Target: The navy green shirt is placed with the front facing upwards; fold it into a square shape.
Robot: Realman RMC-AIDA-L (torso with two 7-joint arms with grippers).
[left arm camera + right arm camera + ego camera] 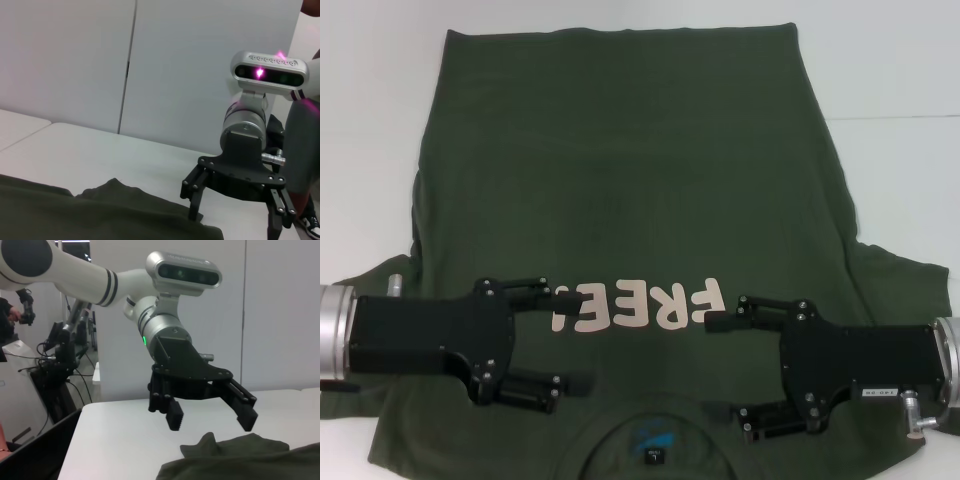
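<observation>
Covering most of the head frame, the white worktop (900, 60) carries the navy green shirt (620, 170) spread flat, front up, hem toward the top of the frame and collar at the bottom centre. Cream lettering (638, 305) sits upside down in the lower middle. Sleeves run out to the lower left and lower right edges. Left tool (560, 340) is at the lower left, over the shirt just beside the lettering, fingers spread, nothing between them. Right tool (725, 370) is at the lower right, also over the cloth, fingers spread and empty. Small black tag (653, 456) shows inside the collar, blue print just above it.
</observation>
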